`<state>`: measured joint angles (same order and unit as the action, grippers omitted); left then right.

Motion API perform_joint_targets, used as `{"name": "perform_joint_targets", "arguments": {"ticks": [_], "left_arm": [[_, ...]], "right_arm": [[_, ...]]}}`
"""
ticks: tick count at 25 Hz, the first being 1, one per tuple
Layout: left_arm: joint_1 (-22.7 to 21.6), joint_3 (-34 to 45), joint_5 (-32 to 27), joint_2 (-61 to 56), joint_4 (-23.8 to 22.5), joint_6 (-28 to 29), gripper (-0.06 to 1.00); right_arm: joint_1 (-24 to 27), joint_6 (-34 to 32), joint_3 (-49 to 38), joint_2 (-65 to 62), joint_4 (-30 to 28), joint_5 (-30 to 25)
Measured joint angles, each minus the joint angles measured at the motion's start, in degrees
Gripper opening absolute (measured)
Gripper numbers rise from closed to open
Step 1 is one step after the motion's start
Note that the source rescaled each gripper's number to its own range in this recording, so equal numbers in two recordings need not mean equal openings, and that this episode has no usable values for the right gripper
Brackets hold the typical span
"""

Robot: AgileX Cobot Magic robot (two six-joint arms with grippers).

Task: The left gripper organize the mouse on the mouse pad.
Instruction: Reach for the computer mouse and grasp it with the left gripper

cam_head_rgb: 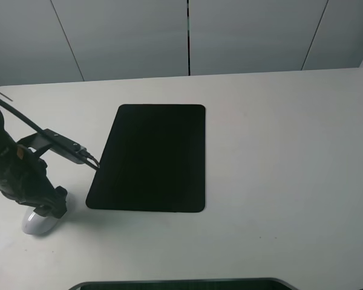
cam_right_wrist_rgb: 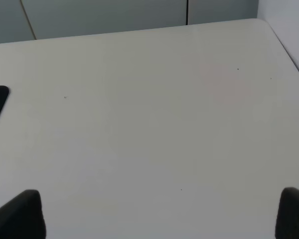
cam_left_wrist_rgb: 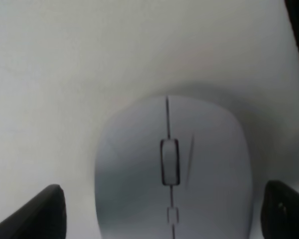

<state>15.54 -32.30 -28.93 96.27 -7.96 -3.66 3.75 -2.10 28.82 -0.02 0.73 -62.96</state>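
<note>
Glossy mouse [cam_left_wrist_rgb: 172, 169], probably light, lay eight o'clock off the mouse pad [cam_head_rgb: 151, 157], left gripper [cam_left_wrist_rgb: 164, 211] open astride its slick flanks

— What is lying between the mouse [cam_head_rgb: 39, 223] and the mouse pad [cam_head_rgb: 151, 157]?

— Only open table [cam_head_rgb: 278, 151]. In the high view the pad is sitting at two o'clock from the mouse, its top bare. Above that gap, a cabled module [cam_head_rgb: 66, 145] is jutting toward the pad's nine o'clock edge.

— And around the mouse itself?

— The left gripper [cam_head_rgb: 47, 210] is straddling it, fingers [cam_left_wrist_rgb: 40, 214] flanking both sides with slim gaps showing. The right gripper [cam_right_wrist_rgb: 159, 214] is hovering, spread wide, over bare table.
</note>
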Motion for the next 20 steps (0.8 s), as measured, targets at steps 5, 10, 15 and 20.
{"name": "perform_joint_targets", "arguments": {"ticks": [5, 10, 15, 20], "left_arm": [[0.0, 0.0, 0.2, 1.4, -0.1, 0.3, 1.0], [0.0, 0.0, 1.3, 2.8, -0.8, 0.5, 1.0], [0.0, 0.0, 2.5, 3.9, -0.9, 0.5, 1.0], [0.0, 0.0, 2.6, 4.0, -0.9, 0.5, 1.0]], "right_arm": [[0.0, 0.0, 0.0, 0.0, 0.0, 0.0], [0.0, 0.0, 0.0, 0.0, 0.0, 0.0], [0.0, 0.0, 0.0, 0.0, 0.0, 0.0], [0.0, 0.0, 0.0, 0.0, 0.0, 0.0]]}}
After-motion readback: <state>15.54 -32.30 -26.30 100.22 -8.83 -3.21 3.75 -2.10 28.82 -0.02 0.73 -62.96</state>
